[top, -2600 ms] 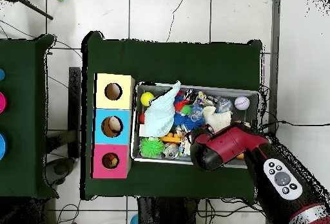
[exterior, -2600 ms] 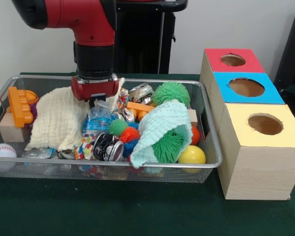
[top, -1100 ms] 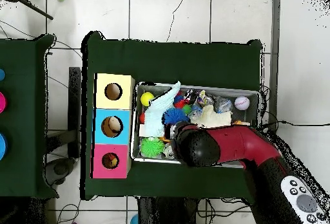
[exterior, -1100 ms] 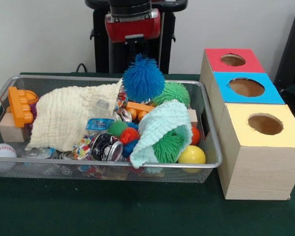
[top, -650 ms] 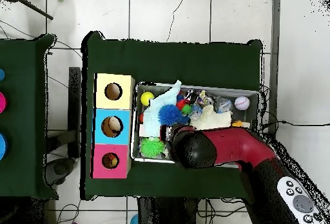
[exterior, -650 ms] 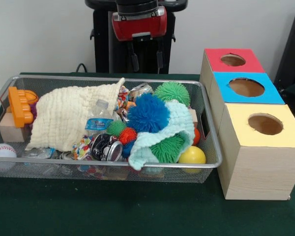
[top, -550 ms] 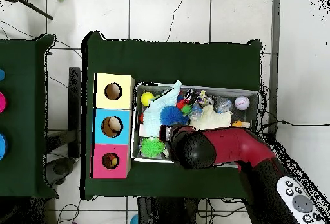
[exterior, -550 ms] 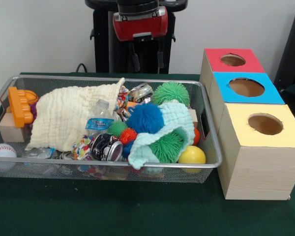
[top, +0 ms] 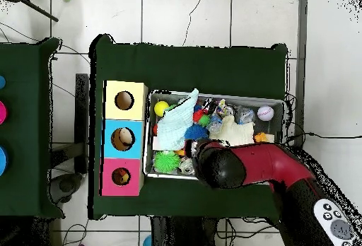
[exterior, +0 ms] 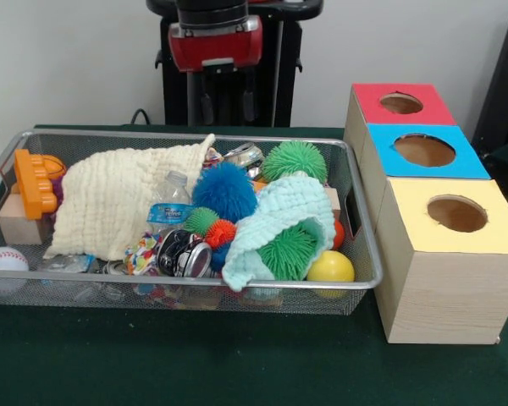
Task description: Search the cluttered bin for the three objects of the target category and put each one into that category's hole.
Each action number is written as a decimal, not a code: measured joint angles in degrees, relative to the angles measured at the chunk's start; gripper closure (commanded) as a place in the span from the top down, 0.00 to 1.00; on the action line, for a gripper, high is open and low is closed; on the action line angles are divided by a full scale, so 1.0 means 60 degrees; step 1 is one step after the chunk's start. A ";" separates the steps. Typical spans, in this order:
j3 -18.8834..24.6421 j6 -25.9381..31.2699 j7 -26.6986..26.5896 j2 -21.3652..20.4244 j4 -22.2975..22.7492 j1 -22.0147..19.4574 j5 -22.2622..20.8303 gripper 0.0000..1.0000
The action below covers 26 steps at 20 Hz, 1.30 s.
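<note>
The silver wire-mesh bin (exterior: 195, 284) holds mixed clutter. A big blue fuzzy ball (exterior: 224, 190) lies in its middle between the cream cloth (exterior: 110, 203) and the mint cloth (exterior: 281, 216). My gripper (exterior: 228, 117) hangs open and empty above the bin's far rim, clear of everything. The round hole (exterior: 401, 103) in the red-faced box is at the far right. In the overhead view the arm (top: 233, 165) covers the gripper; the bin's rim (top: 212, 92), the blue ball (top: 196, 131) and the red-faced box's hole (top: 121, 177) show.
The bin also holds green fuzzy balls (exterior: 295, 159) (exterior: 288, 252), a small orange spiky ball (exterior: 223, 231), a yellow ball (exterior: 330, 267), a baseball (exterior: 4, 260), a water bottle (exterior: 169, 207), cans (exterior: 186, 252) and an orange toy (exterior: 34, 182). The blue-faced box (exterior: 425, 150) and yellow-faced box (exterior: 457, 213) stand beside the red one.
The arm rose out of the bin, uncovering the blue fuzzy ball. Since 0.7 s ago the ball has shifted left off the mint cloth and the gripper has moved slightly left.
</note>
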 measured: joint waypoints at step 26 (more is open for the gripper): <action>0.0233 0.0002 -0.0004 0.0966 -0.0722 -0.0826 -0.3454 1.00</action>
